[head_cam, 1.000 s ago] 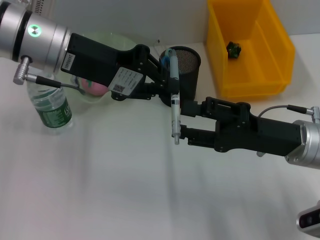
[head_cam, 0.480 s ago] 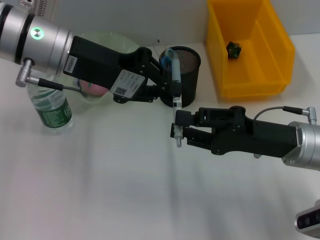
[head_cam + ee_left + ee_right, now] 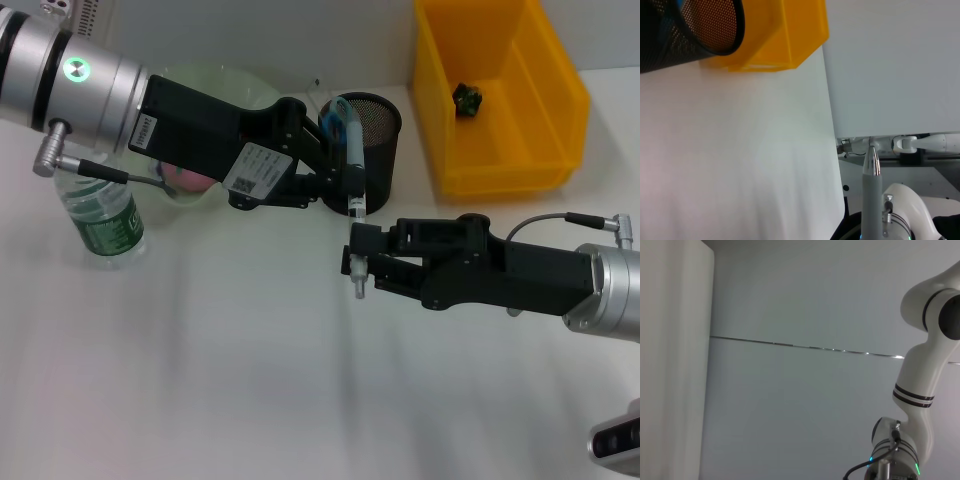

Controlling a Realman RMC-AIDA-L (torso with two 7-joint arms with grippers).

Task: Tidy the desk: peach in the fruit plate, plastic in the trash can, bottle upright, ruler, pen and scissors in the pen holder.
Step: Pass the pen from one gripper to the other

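Left gripper [image 3: 352, 188] clamped on an upright pen [image 3: 354, 215] just in front of the pen holder [image 3: 368, 150].
Right gripper [image 3: 357, 264] brackets the pen's lower end — grip unclear; scissors [image 3: 335, 118] in the holder, peach [image 3: 187, 178] in the fruit plate [image 3: 215, 82], a dark scrap [image 3: 467, 98] in the trash can [image 3: 497, 95], bottle [image 3: 98, 212] upright.

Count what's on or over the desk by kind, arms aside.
Containers: 3 (fruit plate, pen holder, trash can)
Stationery: 2 (pen, held by left gripper, right gripper at its lower end; scissors)
Fruit: 1 (peach)
Bottles: 1 (bottle)
Scraps in the trash can: 1 (dark scrap)
Total: 8
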